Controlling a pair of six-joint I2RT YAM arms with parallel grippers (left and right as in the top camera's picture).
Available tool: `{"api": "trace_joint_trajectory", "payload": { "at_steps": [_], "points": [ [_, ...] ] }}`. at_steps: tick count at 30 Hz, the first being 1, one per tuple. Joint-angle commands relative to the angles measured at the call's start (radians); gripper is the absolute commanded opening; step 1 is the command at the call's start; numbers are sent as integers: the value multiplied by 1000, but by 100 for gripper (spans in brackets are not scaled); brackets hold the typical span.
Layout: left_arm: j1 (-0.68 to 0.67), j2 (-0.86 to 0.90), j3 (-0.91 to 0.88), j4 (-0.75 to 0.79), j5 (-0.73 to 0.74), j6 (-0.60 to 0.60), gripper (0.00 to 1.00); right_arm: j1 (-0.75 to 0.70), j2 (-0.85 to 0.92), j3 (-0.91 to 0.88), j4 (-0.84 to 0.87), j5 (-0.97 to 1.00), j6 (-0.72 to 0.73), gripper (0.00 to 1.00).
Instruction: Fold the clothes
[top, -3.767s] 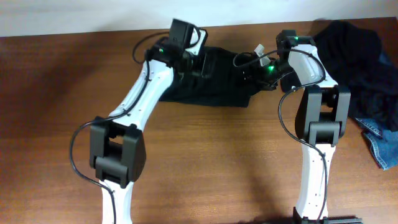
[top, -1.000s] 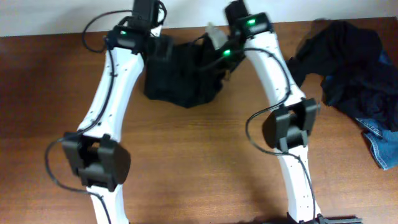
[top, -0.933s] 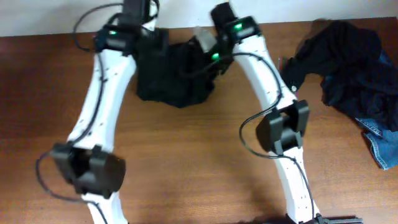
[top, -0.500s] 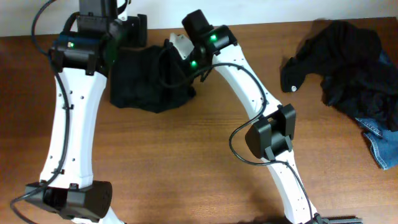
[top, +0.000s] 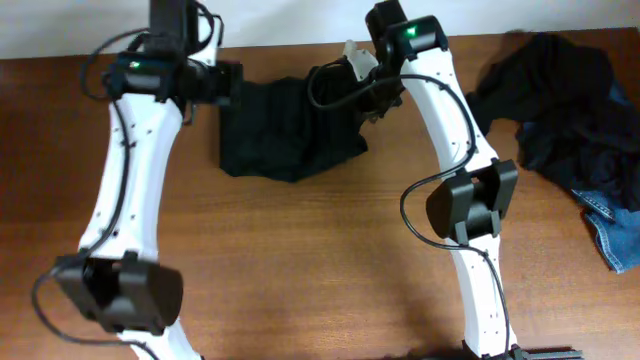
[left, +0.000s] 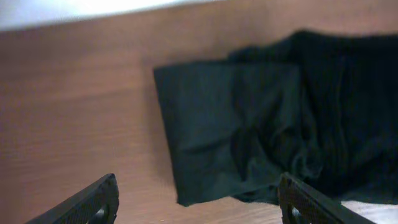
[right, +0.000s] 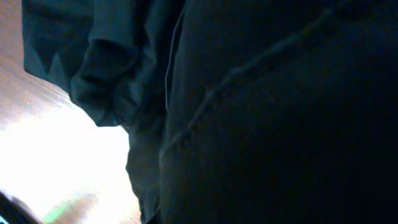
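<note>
The black garment (top: 290, 135) lies bunched and partly folded on the table's far middle. In the left wrist view the black garment (left: 249, 118) shows a flat folded corner and wrinkles. My left gripper (top: 225, 85) hovers just off its left top edge, open, and in that view the left gripper (left: 199, 211) has nothing between its fingers (left: 93, 202). My right gripper (top: 350, 95) sits at the garment's right top edge. Black fabric (right: 261, 112) fills the right wrist view and hides those fingers, which are shut on the cloth.
A heap of more dark clothes (top: 555, 95) lies at the far right, with blue jeans (top: 610, 235) below it at the table's right edge. The brown wooden table (top: 300, 260) ends close behind the garment at a white wall.
Both arms and the garment went left along the far edge, then came back right in the last half second. The garment now lies flatter. The left gripper stands beside its left edge.
</note>
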Motion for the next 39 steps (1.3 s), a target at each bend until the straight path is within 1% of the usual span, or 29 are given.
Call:
{"api": "trace_joint_trajectory", "payload": {
  "at_steps": [1,5,9,12,15,20,25,28,35,37,39],
  "points": [
    [-12,86,-9,6,133,34,79,3,-72,31,-5,-32,-14,4],
    [-29,187,-9,50,218,33,79,-2,-72,31,-5,-32,-14,4],
    [-23,255,-9,77,223,21,78,-18,-72,31,-12,-32,-17,4],
    [4,268,-9,75,192,17,77,-27,-72,31,-12,-32,-18,4],
    [20,266,-9,68,101,-14,78,-29,-72,31,-12,-28,-21,4],
    [17,274,-9,68,-7,-14,78,-33,-72,31,-12,-25,-21,4],
    [10,315,-9,56,-15,-17,78,-35,-72,31,-13,-25,-21,4],
    [8,355,-9,53,-52,-45,78,-35,-72,31,-14,-25,-21,4],
    [3,391,-9,98,-58,-62,77,-35,-72,31,-14,-24,-21,4],
    [-2,404,-9,107,-58,-66,70,-35,-72,31,-15,-24,-22,4],
    [-5,409,-9,110,-58,-66,56,-35,-72,31,-15,-24,-22,4]
  ]
}}
